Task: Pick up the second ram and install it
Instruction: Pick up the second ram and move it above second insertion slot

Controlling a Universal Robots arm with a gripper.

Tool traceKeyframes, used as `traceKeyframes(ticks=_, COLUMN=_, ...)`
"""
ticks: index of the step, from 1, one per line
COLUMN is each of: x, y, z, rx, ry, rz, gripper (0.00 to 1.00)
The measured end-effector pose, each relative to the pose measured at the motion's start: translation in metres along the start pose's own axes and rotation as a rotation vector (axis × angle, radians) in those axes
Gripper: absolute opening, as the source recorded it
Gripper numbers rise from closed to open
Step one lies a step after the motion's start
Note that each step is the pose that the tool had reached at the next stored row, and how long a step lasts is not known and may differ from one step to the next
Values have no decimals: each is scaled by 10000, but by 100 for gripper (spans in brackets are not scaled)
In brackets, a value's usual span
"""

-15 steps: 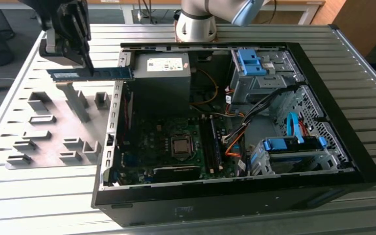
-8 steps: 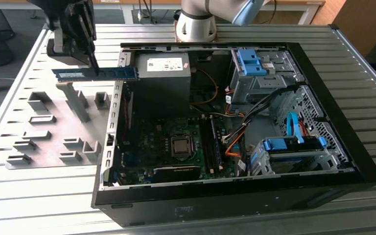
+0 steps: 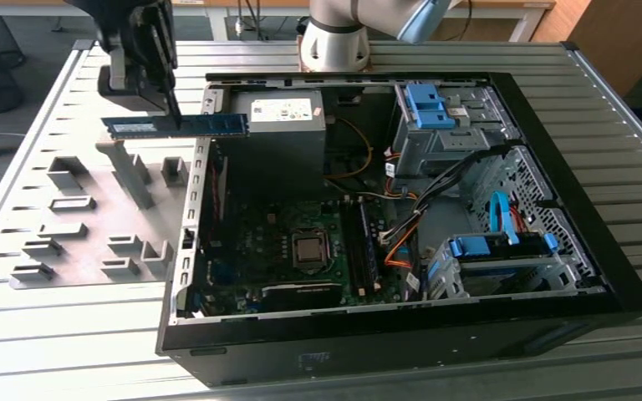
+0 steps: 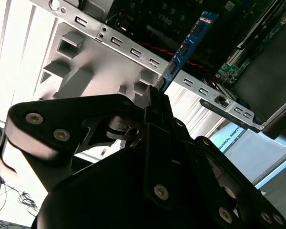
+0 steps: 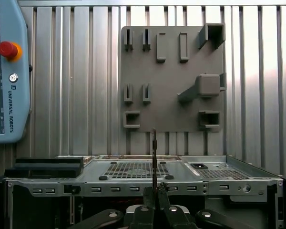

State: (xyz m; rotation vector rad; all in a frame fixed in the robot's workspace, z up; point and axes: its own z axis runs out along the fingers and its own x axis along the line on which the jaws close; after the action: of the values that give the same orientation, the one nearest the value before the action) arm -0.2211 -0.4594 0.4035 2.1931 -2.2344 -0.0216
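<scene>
Exterior view: a slatted metal table (image 3: pixel 43 351) carries an open computer case (image 3: pixel 410 342) lying on its side, with a grey fixture plate (image 3: pixel 87 234) just beside it on the exterior view's left. The gripper (image 3: pixel 175 115) hangs above the case's left wall, its fingers clamped on the second ram (image 3: pixel 215 124), which it grips by the upper edge near mid-length. The stick is level, with its broad face toward the camera. Its long axis runs from the exterior view's left to its right. One end lies over the plate, the other over the case near the power supply (image 3: pixel 287 125), and there is open air beneath it.

The memory slots (image 3: pixel 357 242) lie deeper in the case on the motherboard (image 3: pixel 265 242), well apart from the stick.

First wrist view: the ram (image 5: pixel 154 152) appears edge-on as a thin line running out from the gripper (image 5: pixel 154 193), across the case wall (image 5: pixel 133 169) toward the plate (image 5: pixel 171 71). A teach pendant (image 5: pixel 7 71) rests on the table.

Second wrist view: the ram (image 4: pixel 188 45) extends away from the fingertips (image 4: pixel 157 102), passing over the perforated case rim (image 4: pixel 133 51).
</scene>
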Motion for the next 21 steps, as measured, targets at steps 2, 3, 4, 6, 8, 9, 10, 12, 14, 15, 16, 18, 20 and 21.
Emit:
traceKeyframes(ticks=2, x=-1, y=-38, z=-1, rx=0, ry=0, rz=0, gripper=14)
traceKeyframes(ticks=3, x=-1, y=-57, z=-1, rx=0, ry=0, rz=0, gripper=14)
traceKeyframes(ticks=4, x=-1, y=-76, z=-1, rx=0, ry=0, rz=0, gripper=14)
traceKeyframes(ticks=6, x=-2, y=-115, z=-2, rx=0, ry=0, rz=0, gripper=14)
traceKeyframes(ticks=8, x=-3, y=-157, z=-2, rx=1, ry=0, rz=0, gripper=14)
traceKeyframes(ticks=9, x=-4, y=-178, z=-2, rx=0, ry=-1, rz=0, gripper=14)
traceKeyframes(ticks=10, x=-4, y=-200, z=-3, rx=0, ry=0, rz=-1, gripper=14)
traceKeyframes(ticks=12, x=-5, y=-246, z=-3, rx=0, ry=0, rz=1, gripper=14)
traceKeyframes(ticks=14, x=-6, y=-291, z=-4, rx=0, ry=0, rz=0, gripper=14)
traceKeyframes(ticks=15, x=-6, y=-311, z=-4, rx=0, ry=0, rz=1, gripper=14)
traceKeyframes(ticks=16, x=-7, y=-330, z=-4, rx=0, ry=0, rz=0, gripper=14)
traceKeyframes(ticks=18, x=-8, y=-369, z=-5, rx=0, ry=0, rz=-1, gripper=14)
traceKeyframes(ticks=20, x=-9, y=-411, z=-5, rx=1, ry=-1, rz=0, gripper=14)
traceKeyframes(ticks=21, x=-9, y=-431, z=-5, rx=1, ry=-1, rz=0, gripper=14)
